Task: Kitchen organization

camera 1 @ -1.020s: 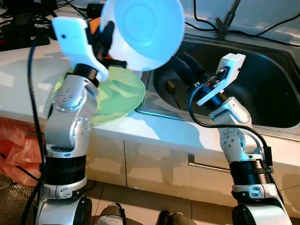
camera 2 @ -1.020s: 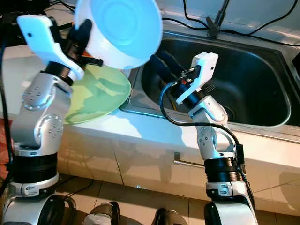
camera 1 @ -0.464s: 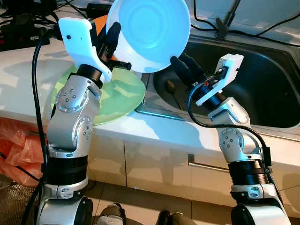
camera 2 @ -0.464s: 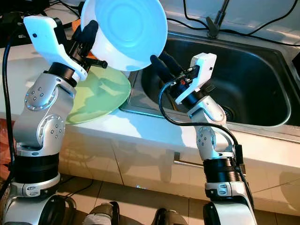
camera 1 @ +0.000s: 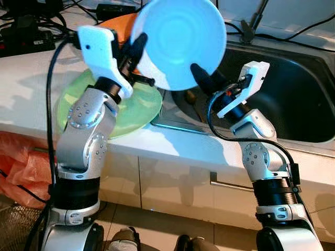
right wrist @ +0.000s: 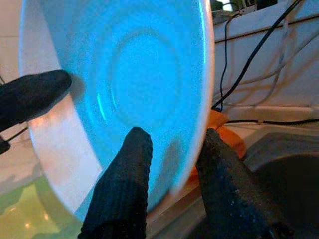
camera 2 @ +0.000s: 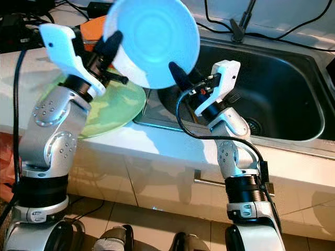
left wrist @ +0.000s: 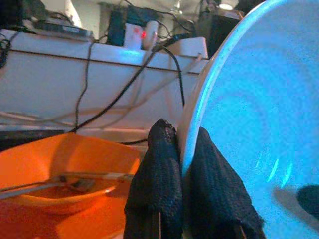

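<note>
- Head views: a pale kitchen worktop (camera 1: 31, 83) runs beside a dark steel sink (camera 1: 293, 99), with white cupboard fronts below and black cables trailing behind. The left gripper (camera 1: 137, 48) holds a white bowl (camera 1: 180, 42) up on edge above the sink's near corner, its jaws pinched on the rim. The right gripper (camera 2: 177, 74) reaches up from the sink side to the bowl's lower edge. A green plate (camera 1: 131, 107) lies flat on the worktop under the left arm, and an orange dish (camera 2: 94, 26) sits behind it
- Left wrist view: both black fingers (left wrist: 159, 184) clamp the bowl's rim, one on each face; the orange dish holds what looks like a utensil (left wrist: 70, 180)
- Right wrist view: the jaws stand apart, straddling the bowl's rim, one finger (right wrist: 124, 184) inside the hollow and the other behind; whether they touch it I cannot tell
- Judgement: this looks like a hand-over of the bowl. Next the right jaws should close firmly before the left lets go. The green plate and the sink edge lie close below, so a slip could strike either
</note>
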Controlling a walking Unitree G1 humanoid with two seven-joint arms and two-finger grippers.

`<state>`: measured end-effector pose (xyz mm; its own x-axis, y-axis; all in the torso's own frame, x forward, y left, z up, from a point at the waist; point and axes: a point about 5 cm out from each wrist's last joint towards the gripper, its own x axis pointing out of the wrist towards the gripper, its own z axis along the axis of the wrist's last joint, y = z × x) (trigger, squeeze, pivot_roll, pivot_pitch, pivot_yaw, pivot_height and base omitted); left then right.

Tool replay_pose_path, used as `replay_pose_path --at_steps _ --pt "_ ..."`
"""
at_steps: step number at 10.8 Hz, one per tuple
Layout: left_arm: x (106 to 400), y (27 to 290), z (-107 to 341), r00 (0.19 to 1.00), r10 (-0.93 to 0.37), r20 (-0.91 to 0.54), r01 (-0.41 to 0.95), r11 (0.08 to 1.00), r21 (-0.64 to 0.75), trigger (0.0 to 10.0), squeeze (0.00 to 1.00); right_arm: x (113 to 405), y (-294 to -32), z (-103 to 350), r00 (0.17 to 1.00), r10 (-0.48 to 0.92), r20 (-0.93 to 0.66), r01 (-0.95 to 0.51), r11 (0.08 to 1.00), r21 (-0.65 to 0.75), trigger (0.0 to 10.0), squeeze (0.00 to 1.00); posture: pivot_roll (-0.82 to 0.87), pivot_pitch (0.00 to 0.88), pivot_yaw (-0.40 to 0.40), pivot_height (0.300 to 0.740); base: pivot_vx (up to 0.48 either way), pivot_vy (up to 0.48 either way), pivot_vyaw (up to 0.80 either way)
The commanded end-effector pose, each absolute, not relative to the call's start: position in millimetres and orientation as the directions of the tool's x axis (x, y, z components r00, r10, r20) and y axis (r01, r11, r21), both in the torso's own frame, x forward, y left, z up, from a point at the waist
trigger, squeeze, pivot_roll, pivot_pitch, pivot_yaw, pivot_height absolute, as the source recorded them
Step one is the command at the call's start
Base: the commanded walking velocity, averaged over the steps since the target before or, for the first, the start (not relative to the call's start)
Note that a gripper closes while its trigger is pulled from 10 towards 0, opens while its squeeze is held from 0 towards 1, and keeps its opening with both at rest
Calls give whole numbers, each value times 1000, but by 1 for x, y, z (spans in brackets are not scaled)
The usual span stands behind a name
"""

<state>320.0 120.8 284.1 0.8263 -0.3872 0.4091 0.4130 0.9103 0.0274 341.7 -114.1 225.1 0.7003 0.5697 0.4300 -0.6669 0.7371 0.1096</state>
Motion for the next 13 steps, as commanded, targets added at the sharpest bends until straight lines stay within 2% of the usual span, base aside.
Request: replay_pose_path --at_steps 1,2,3,10,11,12,13 --pt "312 112 291 782 -445 437 472 880 50 10000 0 344 -121 228 721 535 440 -638 761 120 10000 0 131 135 -55 740 0 0 0" --pt "312 111 290 781 -450 432 476 878 54 10000 0 345 -121 228 725 529 442 -633 764 124 10000 0 131 135 -55 740 0 0 0" --pt "312 110 288 783 -457 422 477 876 63 10000 0 345 -121 227 727 525 442 -632 764 133 0 0 132 138 -55 740 0 0 0" --pt "312 111 286 792 -450 412 454 886 96 10000 0 347 -120 225 740 516 431 -621 771 144 0 0 132 143 -60 740 0 0 0" --pt "313 112 286 793 -448 412 451 887 96 10000 439 347 -120 225 742 515 430 -619 772 144 0 0 132 143 -61 740 0 0 0" --pt "313 112 285 792 -452 411 459 884 89 10000 1000 347 -120 225 744 511 430 -616 774 146 0 0 131 143 -61 740 0 0 0" --pt "313 111 284 792 -455 408 460 883 92 10000 1000 347 -120 226 746 508 431 -614 776 149 0 0 130 142 -60 740 0 0 0"
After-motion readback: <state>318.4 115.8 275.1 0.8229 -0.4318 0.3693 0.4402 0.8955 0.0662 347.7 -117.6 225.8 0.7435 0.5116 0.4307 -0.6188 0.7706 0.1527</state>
